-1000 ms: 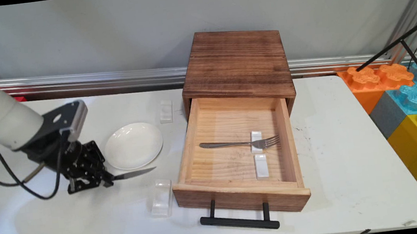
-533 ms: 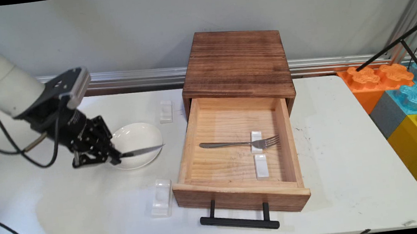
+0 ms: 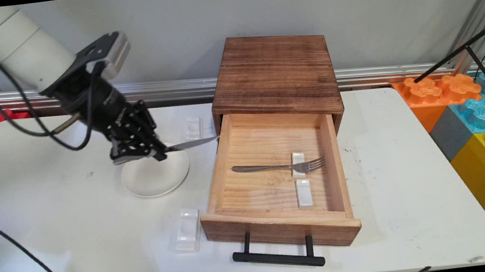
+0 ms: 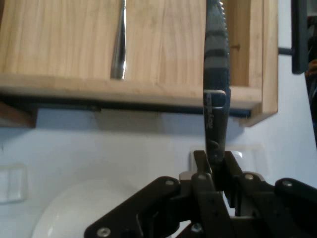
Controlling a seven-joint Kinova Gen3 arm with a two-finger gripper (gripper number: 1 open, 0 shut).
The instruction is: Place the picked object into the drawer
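Observation:
My gripper [image 3: 159,153] [image 4: 215,163] is shut on a steel knife [image 3: 193,143] [image 4: 217,74] by its handle. It hangs in the air above the white plate [image 3: 156,177] [image 4: 74,213]. The serrated blade points right, its tip just at the left wall of the open wooden drawer [image 3: 215,175] [image 4: 124,89]. Inside the drawer a fork [image 3: 277,167] [image 4: 118,44] lies with its tines on a white rest [image 3: 297,159], and a second white rest [image 3: 304,193] lies in front of that.
The drawer belongs to a dark wooden box [image 3: 276,71] at the table's back. A clear plastic rest [image 3: 187,230] lies near the drawer's front left corner, a white rest [image 3: 193,129] behind the plate. The drawer's black handle [image 3: 279,258] sticks out toward the table's near edge.
The gripper has risen from the table's left and travelled right and back with the knife. The blade tip has gone from the plate's near right edge to the drawer's left wall.

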